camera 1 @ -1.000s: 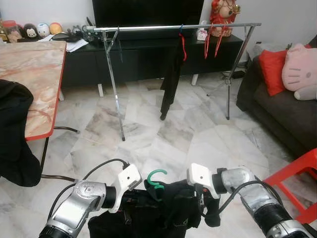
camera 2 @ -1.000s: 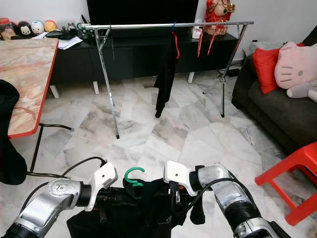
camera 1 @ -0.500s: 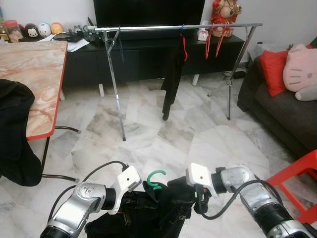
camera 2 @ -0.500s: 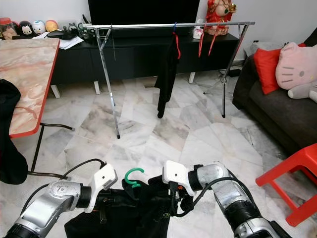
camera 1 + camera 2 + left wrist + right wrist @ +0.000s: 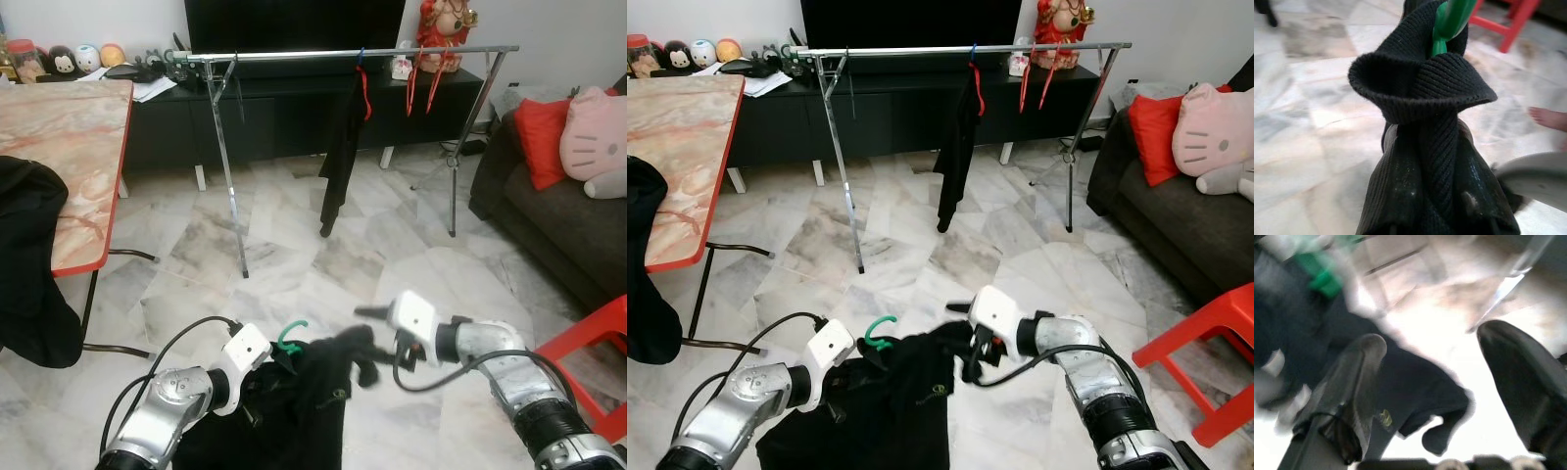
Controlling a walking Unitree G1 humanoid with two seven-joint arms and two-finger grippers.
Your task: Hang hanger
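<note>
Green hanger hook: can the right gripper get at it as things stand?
Probably yes. The green hanger hook sticks up free of the black garment, held by the left gripper. The right gripper is open just beside it, with only folds of that garment between them.

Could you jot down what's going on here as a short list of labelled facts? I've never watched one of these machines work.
carried item: black garment on a green hanger
left gripper: low in front of the robot, holding the garment bunched under the hanger's hook
right gripper: open, beside the garment's upper edge, not gripping it
destination: silver clothes rail across the room
already on rail: a black garment and red hangers
floor: marble tiles
nearby: table with red edge, dark sofa
</note>
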